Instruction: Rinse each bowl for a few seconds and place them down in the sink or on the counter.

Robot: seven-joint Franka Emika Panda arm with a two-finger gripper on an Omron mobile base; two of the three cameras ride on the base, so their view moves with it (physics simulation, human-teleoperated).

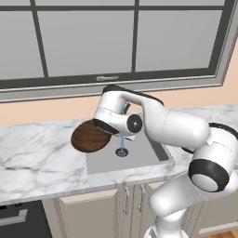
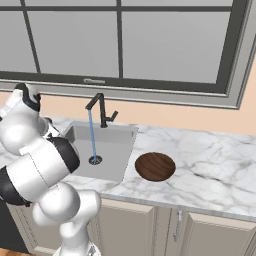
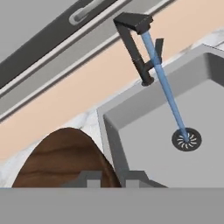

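Bowl #1 [image 1: 90,137]: dark-brown wood, grain visible, held up tilted on edge at the gripper [image 3: 110,178], above the counter [image 1: 37,158] just left of the sink [image 1: 139,160]. Left base view: its right part is covered by the robot's wrist, so the grip point itself is hidden. Hand view: bowl fills lower left, rim running up to the finger tips [image 3: 89,178]; lower part cut off at frame bottom. Tips stand close together w/ the rim betw. them, so jaws read as clamped on the bowl; exact pad contact hard to make out.

Bowl #2 [image 2: 155,166]: lies flat, mouth up, on the counter just right of the sink, near the front edge. Apart from the arm.

Sink: grey basin, round drain [image 3: 187,139] in the middle. Black angular faucet [image 2: 100,109] at the back rim, water stream [image 2: 92,135] running, thin blue line from spout down to the drain. Held bowl is beside the stream, not in it. In left base view the faucet is mostly hidden behind the arm; only the lower end of the stream and the drain show.

Behind: peach wall, big grey-framed window [image 2: 150,45]. Beige cabinets [image 2: 135,225] below counter.
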